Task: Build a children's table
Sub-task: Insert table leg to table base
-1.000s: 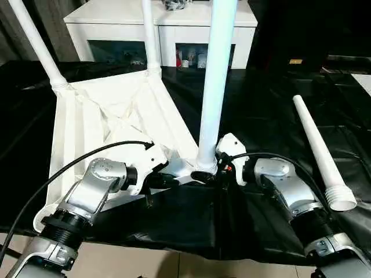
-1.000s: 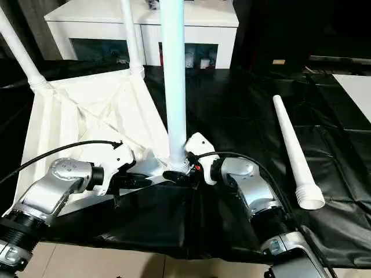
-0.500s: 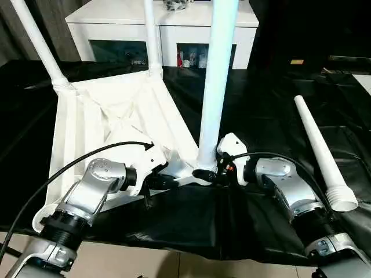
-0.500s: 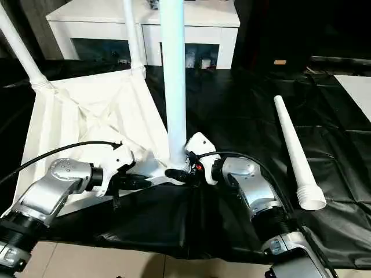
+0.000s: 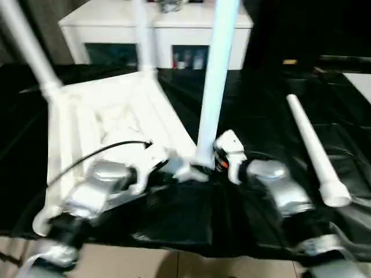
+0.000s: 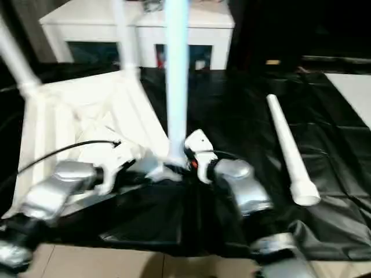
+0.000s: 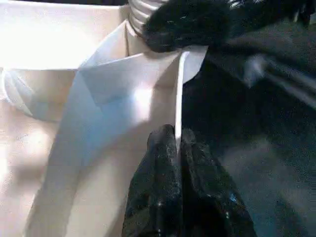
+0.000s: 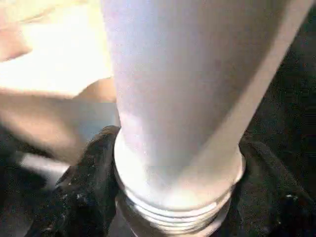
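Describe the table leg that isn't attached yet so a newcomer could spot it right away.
Start at the black-covered work table, then look right of the upturned white table top. The loose leg lies flat on the black cover. Unlike the other legs, it stands in no socket.

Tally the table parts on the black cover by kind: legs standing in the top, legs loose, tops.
Legs standing in the top: 3
Loose legs: 1
Tops: 1
Total: 5

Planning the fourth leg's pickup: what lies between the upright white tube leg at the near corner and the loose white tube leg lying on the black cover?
In the left eye view, between upright leg and loose leg, bare black cover; nearer the robot, the right claw.
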Tool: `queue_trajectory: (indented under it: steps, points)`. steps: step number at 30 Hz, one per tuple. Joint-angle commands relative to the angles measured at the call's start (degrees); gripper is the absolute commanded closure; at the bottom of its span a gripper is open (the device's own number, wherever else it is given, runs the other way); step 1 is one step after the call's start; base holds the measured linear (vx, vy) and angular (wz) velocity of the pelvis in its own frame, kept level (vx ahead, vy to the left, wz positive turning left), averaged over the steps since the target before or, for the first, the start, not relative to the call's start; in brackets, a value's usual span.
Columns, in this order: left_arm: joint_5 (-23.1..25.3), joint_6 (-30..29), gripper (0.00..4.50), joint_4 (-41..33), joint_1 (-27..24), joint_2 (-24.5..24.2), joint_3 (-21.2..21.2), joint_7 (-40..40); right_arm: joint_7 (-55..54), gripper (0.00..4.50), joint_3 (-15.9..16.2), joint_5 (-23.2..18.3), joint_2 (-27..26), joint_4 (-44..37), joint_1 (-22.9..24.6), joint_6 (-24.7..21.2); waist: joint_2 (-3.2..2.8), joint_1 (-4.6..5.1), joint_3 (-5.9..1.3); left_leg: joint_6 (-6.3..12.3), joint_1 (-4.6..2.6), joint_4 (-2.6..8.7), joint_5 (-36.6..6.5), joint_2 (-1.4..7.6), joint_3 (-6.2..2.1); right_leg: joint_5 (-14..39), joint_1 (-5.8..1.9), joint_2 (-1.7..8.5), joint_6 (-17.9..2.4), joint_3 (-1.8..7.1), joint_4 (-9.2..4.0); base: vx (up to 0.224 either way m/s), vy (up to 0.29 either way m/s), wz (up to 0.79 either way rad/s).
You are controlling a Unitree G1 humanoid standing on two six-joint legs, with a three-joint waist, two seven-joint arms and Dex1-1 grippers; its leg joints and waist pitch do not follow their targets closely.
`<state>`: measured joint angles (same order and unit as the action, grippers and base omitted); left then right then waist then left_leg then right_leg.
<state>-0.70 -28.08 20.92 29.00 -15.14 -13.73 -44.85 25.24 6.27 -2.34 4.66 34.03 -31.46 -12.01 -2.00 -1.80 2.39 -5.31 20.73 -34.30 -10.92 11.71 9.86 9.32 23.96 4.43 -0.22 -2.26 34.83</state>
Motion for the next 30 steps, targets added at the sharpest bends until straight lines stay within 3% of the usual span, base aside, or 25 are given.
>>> queue_trajectory:
  steps: [1,4,8,9,11,13,18,24,29,30]
  points:
    - [-1.1,-1.6,4.5,1.9,0.8,1.9,4.7,7.6,-7.2,1.76,-1.7,0.7,-1.3,2.7,0.2,-2.4,0.31,-0.18,-3.27,-0.02,-0.15,4.22,-12.8,0.14,0.12,16.8,-3.16,2.4,-11.5,1.52,-4.45,0.0,0.0,0.0]
    - [-1.0,-2.0,4.5,5.8,2.8,6.6,7.0,15.6,-16.4,1.76,-2.1,2.2,-5.3,6.0,-0.3,-1.6,0.38,-0.32,-3.3,0.26,-0.23,4.24,-13.7,-0.01,0.14,18.5,-3.05,2.28,-10.2,1.44,-4.8,0.0,0.0,0.0]
    - [-0.4,-1.6,4.5,6.7,3.1,7.6,6.4,16.7,-18.6,1.76,-2.0,2.4,-7.6,7.9,-1.1,0.9,0.27,-0.35,-3.51,0.96,-0.11,4.26,-13.9,-0.06,0.08,18.6,-2.97,2.26,-9.1,1.41,-4.82,0.0,0.0,0.0]
    - [-0.3,-1.6,4.5,6.6,3.1,7.6,6.1,16.7,-16.4,1.2,-2.1,1.3,-8.2,7.8,-1.3,1.4,0.23,-0.34,-3.49,1.3,0.02,4.36,-13.9,-0.08,0.04,18.2,-3.05,2.22,-9.0,1.36,-4.79,0.0,0.0,0.0]
    - [0.2,-1.8,4.5,6.1,3.0,7.4,5.6,16.2,-13.9,1.06,-1.4,1.4,-8.7,7.2,-1.5,2.8,0.18,-0.28,-3.46,1.55,0.1,4.36,-14.2,-0.09,0.03,18.3,-3.08,2.22,-8.8,1.34,-4.81,0.0,0.0,0.0]
    - [0.7,-2.0,4.5,5.3,2.7,6.6,5.1,15.4,-13.3,0.89,-1.4,1.2,-8.9,6.5,-1.9,3.5,0.29,0.25,-3.51,1.63,0.77,4.51,-13.9,-0.19,-0.21,18.0,-3.62,2.27,-8.5,1.16,-4.66,0.0,0.0,0.0]
    - [0.8,-0.8,4.5,3.8,1.8,2.8,3.6,10.0,-7.1,0.66,-0.2,-0.1,-6.5,3.4,-2.5,4.2,0.11,1.0,-3.5,2.27,0.39,4.44,-14.5,0.07,-0.15,17.1,-3.19,2.27,-10.4,1.14,-4.75,0.0,0.0,0.0]
    - [-0.4,-0.6,4.5,-0.2,-0.3,-1.7,1.8,3.2,1.1,0.66,-0.8,-2.0,-2.1,-2.2,-1.2,2.3,-0.21,0.56,-3.52,2.4,0.05,4.45,-13.7,0.56,-0.04,13.0,-3.03,2.29,-12.2,1.27,-4.29,0.0,0.0,0.0]
    - [-0.5,-1.1,4.5,-0.9,-0.9,-2.8,1.7,2.6,1.9,0.66,-1.9,-2.6,-0.8,-3.5,-0.6,1.4,0.02,0.09,-3.54,2.01,0.14,4.43,-12.3,0.51,0.04,10.9,-3.23,2.33,-12.8,1.33,-4.06,0.0,0.0,0.0]
    - [-0.4,-1.3,4.5,-0.5,-1.0,-2.6,2.0,3.4,-1.8,0.66,-2.9,-2.1,-0.4,-2.6,-0.2,-0.7,0.35,0.06,-3.48,2.06,0.17,4.42,-12.1,0.47,0.13,10.8,-3.22,2.35,-13.0,1.34,-4.11,0.0,0.0,0.0]
